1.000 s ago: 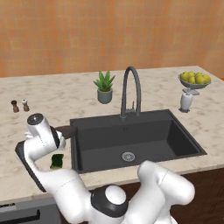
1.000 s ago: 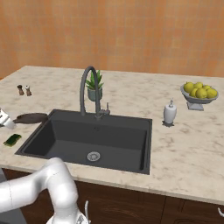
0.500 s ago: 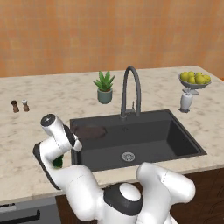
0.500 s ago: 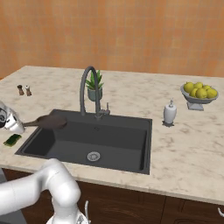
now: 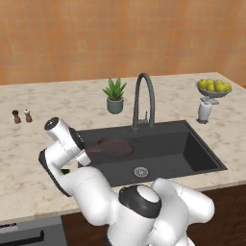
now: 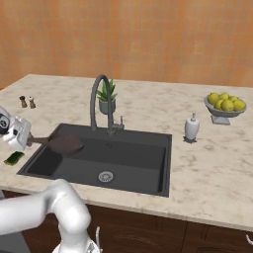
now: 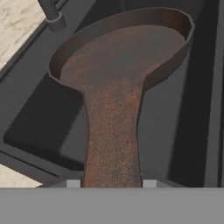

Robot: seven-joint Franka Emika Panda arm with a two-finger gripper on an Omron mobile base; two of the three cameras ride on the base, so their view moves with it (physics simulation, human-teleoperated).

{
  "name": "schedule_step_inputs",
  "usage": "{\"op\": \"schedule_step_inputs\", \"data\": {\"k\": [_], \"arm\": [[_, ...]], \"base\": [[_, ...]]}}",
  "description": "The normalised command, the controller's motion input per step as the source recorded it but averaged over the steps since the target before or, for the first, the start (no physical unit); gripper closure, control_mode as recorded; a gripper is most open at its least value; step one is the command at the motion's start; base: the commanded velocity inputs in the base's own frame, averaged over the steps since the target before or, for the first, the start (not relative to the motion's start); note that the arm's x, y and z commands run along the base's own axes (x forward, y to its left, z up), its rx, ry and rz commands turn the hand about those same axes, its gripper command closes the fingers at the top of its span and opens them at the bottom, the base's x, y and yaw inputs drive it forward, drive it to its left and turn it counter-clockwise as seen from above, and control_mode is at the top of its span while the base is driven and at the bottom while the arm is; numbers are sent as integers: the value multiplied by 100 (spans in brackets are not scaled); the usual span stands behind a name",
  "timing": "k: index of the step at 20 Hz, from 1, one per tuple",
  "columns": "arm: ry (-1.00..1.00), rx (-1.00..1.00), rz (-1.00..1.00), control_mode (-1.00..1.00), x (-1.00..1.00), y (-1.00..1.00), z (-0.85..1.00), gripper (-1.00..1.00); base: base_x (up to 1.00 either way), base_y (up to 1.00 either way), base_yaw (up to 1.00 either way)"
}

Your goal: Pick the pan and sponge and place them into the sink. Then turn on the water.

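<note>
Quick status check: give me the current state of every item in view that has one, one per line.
pan: held by its handle, level, in the air over the sink's left side
gripper: shut on the pan handle
sponge: lying on the counter left of the sink
sink: nothing in the basin, dry
faucet: off, no stream

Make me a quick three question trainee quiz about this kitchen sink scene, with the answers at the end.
1. True or false: the dark brown cast-iron pan is held by its handle over the matte black sink.
2. Where is the yellow-and-green sponge? A) in the basin B) on the counter by the sink C) in the gripper
3. Fill in: beside the tall dark arched faucet stands a small potted ____.

Key: 1 true; 2 B; 3 plant.
</note>
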Motion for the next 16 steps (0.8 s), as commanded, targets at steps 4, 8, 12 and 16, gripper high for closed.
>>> {"op": "schedule_step_inputs", "data": {"k": [4, 8, 12, 16], "arm": [[0, 20, 0, -100, 0, -55, 1, 100], [-5, 16, 0, -100, 9, -50, -9, 100], [-2, 7, 0, -100, 17, -50, -14, 100], [0, 3, 0, -100, 20, -40, -17, 100]], "base": [[0, 0, 0], [0, 0, 0], [0, 0, 0], [0, 0, 0]]}}
